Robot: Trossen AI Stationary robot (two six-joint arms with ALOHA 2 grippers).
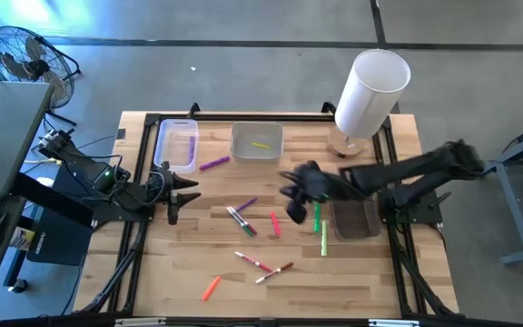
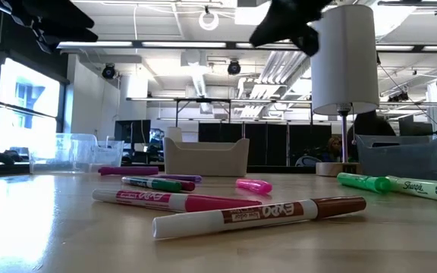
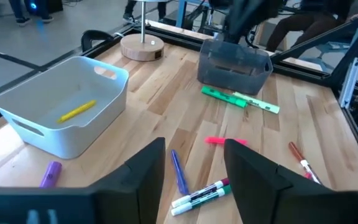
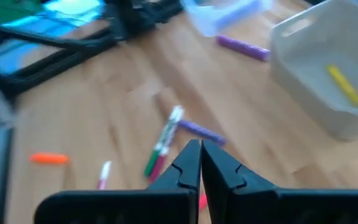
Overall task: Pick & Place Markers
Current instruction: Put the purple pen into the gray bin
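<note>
Markers lie scattered on the wooden table: a purple one (image 1: 213,164), a cluster (image 1: 241,218), a pink one (image 1: 275,224), two green ones (image 1: 320,229), a red and a brown one (image 1: 263,266), an orange one (image 1: 211,289). A yellow marker (image 1: 260,144) lies in the white bin (image 1: 257,154). My left gripper (image 3: 194,144) hovers open at the table's left side, with nothing between its fingers. My right gripper (image 4: 199,146) hangs shut above the table's middle, near the pink marker, with nothing visible between its fingers.
A clear bin (image 1: 178,145) stands at the far left beside the white bin. A dark bin (image 1: 356,218) sits on the right, next to the green markers. A white lamp (image 1: 370,91) stands at the far right. A black frame rims the table.
</note>
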